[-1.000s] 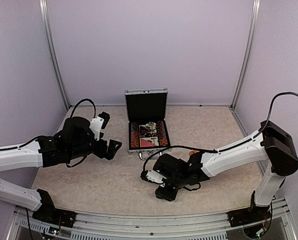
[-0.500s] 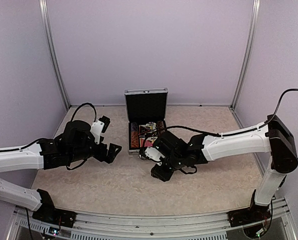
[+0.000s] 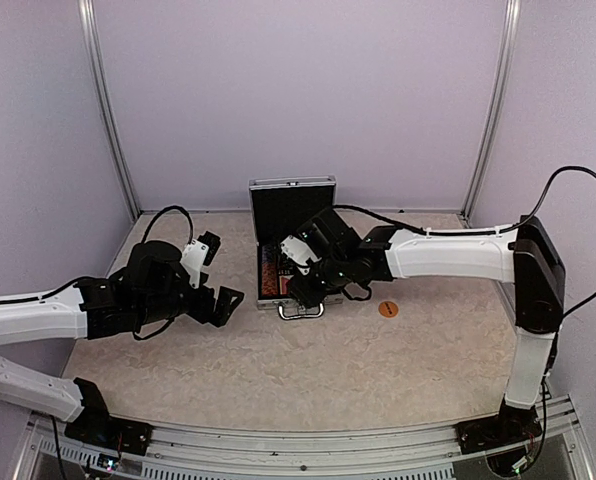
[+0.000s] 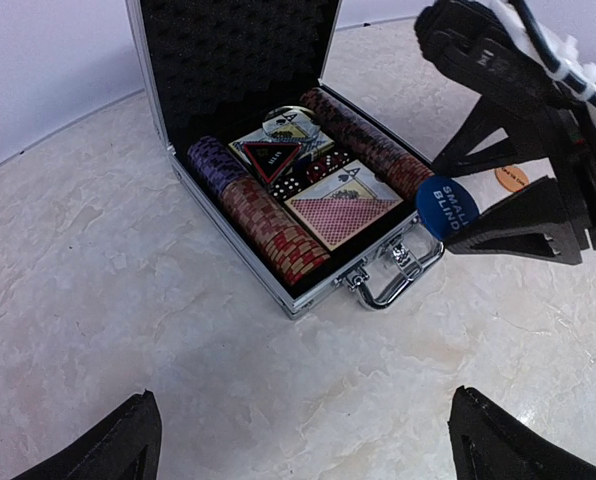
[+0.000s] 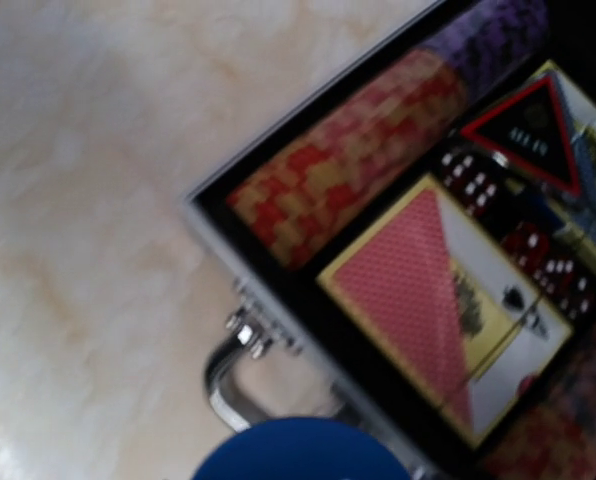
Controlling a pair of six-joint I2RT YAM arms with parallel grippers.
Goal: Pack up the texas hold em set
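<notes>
Okay, right gripper (image 4: 441, 205) is clamped on the blue button (image 4: 446, 208) just above the case (image 4: 318, 295) front edge. Dropped here, it could clip that edge and roll off. Left gripper (image 4: 300, 400) gapes beside the case.

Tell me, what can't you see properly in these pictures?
- Top view: the right arm covers most of what lies in the case.
- Left wrist view: the writing on the orange button is too small to read.
- Right wrist view: the blue button is cut off by the bottom edge, and blur softens the dice pips.
</notes>
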